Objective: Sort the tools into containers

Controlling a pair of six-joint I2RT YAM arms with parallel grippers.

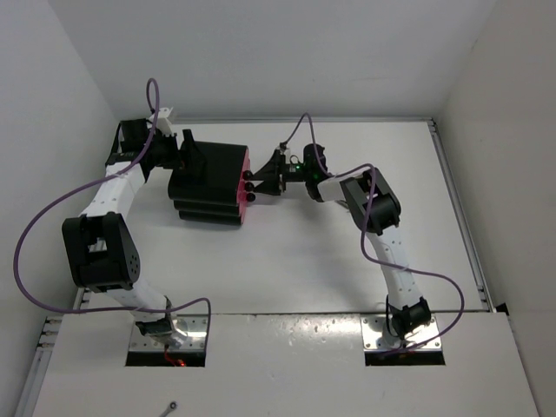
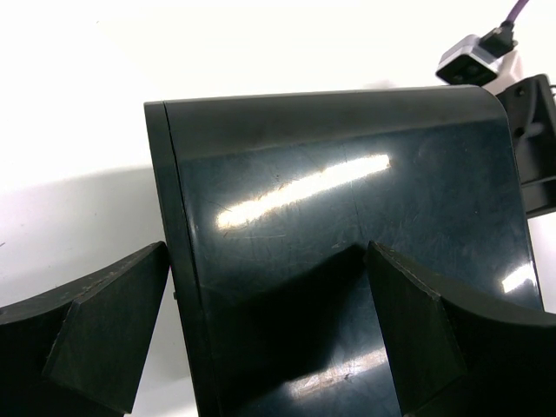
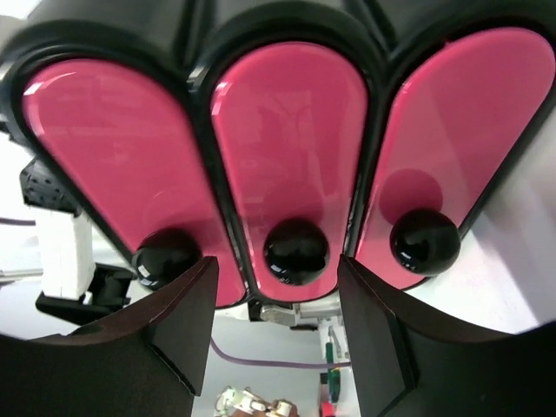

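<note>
R gripper spread, middle knob between fingers, seemingly not touching; L gripper spread over cabinet back.

3 pink drawers w/ blk knobs, all shut.

right gripper blocks drawers, left gripper behind cabinet

Black cabinet's pink drawers face the right arm.
</note>
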